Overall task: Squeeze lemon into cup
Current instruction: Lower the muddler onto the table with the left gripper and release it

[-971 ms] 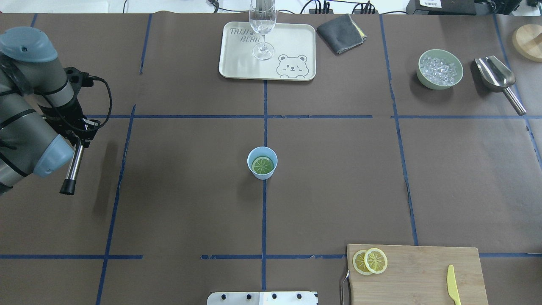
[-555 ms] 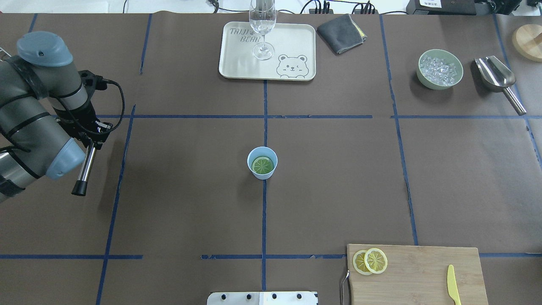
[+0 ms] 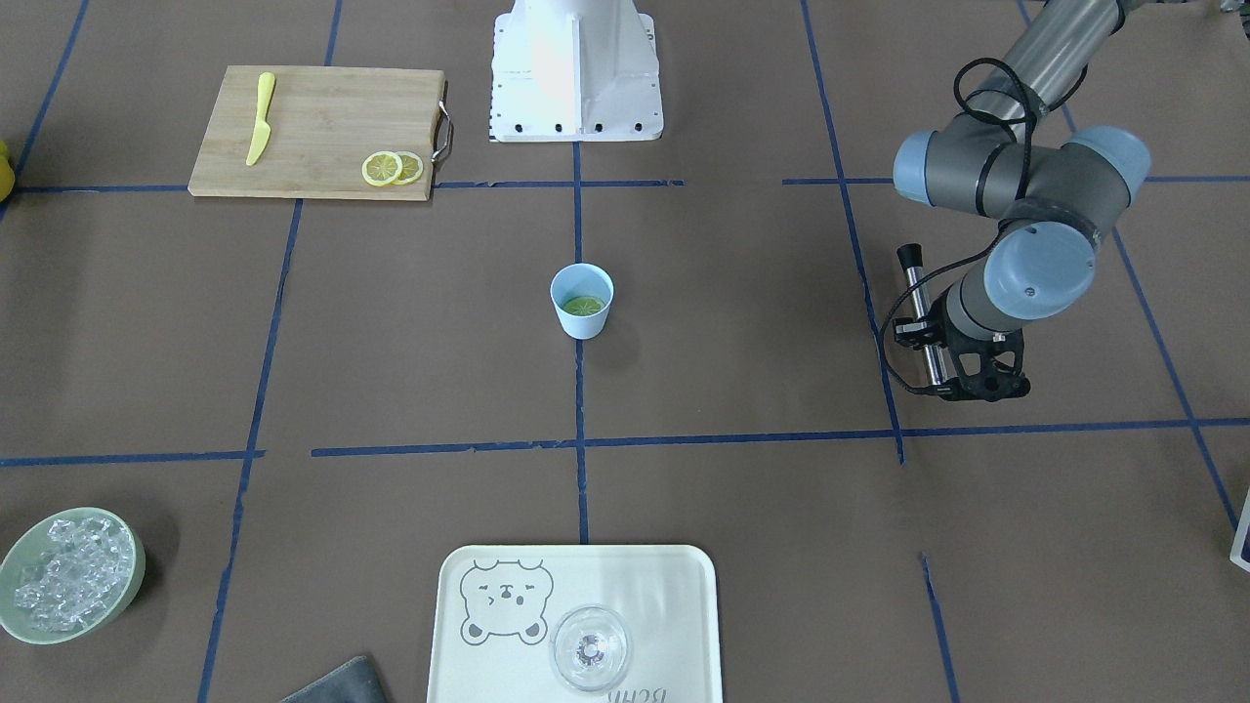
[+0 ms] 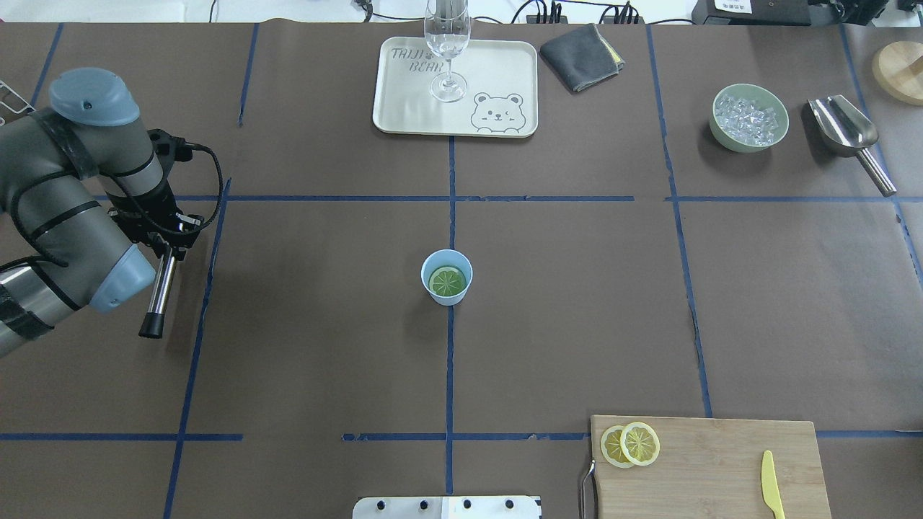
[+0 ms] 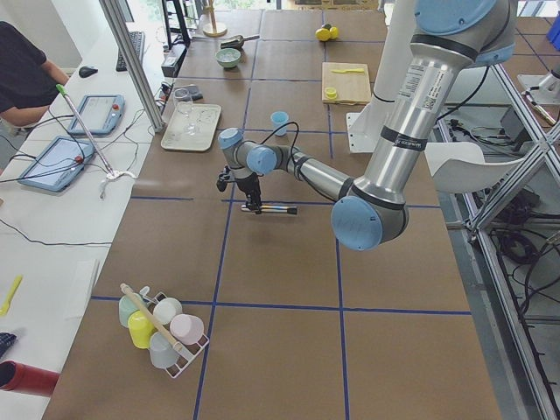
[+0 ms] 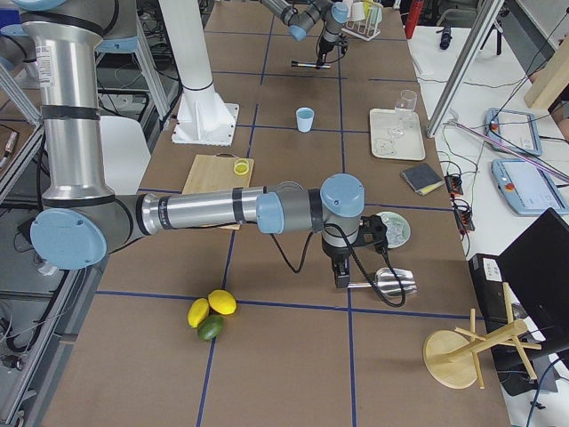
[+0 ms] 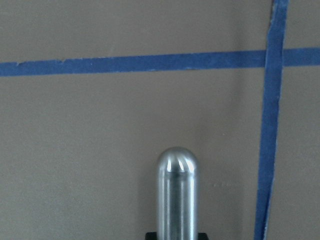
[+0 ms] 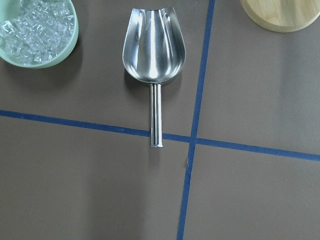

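The light blue cup (image 4: 426, 268) stands at the table's middle, and one lime slice (image 4: 447, 281) lies flat inside it; the slice also shows inside the cup (image 3: 583, 325) in the front view (image 3: 584, 306). Two lemon slices (image 4: 631, 444) overlap on the cutting board's corner. My left gripper (image 4: 171, 234) is far left of the cup, shut on a steel rod with a black tip (image 4: 160, 292), which juts out in the left wrist view (image 7: 178, 195). My right gripper (image 6: 341, 281) hovers over the steel scoop (image 8: 154, 50); I cannot tell whether it is open.
A cream tray (image 4: 505, 72) holding a clear glass (image 4: 448, 43) and a grey cloth (image 4: 583, 56) are at the back. A green ice bowl (image 4: 750, 119) and the scoop (image 4: 844, 130) sit back right. A cutting board (image 4: 721, 468) with a yellow knife (image 4: 771, 484) is front right.
My left arm has moved right, toward the table's middle, carrying the steel rod. The cup and lemon slices have not moved.
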You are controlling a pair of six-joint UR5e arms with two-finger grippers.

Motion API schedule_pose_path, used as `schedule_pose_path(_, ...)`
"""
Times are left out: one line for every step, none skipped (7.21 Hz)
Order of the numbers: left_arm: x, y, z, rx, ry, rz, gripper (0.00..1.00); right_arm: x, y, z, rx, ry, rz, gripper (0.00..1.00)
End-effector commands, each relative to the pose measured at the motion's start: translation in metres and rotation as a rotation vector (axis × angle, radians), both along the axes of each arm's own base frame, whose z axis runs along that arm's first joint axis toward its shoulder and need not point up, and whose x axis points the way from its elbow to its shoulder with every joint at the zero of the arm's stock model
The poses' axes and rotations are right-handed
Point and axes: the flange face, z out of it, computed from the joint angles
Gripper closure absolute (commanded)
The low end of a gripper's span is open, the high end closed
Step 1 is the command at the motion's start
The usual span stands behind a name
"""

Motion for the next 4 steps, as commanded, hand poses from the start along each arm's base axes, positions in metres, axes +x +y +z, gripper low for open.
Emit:
schedule_pose_path(0.0008, 0.0013, 0.0033, -0.003, -0.002, 0.003, 0.74, 0.0000, -0.0001, -0.0009, 0.002, 0.000, 0.000, 0.00)
schedule_pose_path(0.0008, 0.0014, 0.0024, 0.000, 0.000, 0.004, 0.06, 0.0000, -0.0001, -0.0009, 0.002, 0.000, 0.000, 0.00)
schedule_pose_path(0.0008, 0.0014, 0.0024, 0.000, 0.000, 0.004, 0.00, 0.0000, -0.0001, -0.0009, 0.002, 0.000, 0.000, 0.00)
schedule_pose_path(-0.0002, 0.0023, 0.0022, 0.003, 0.000, 0.005, 0.00, -0.0001, -0.0001, -0.0010, 0.002, -0.001, 0.000, 0.00)
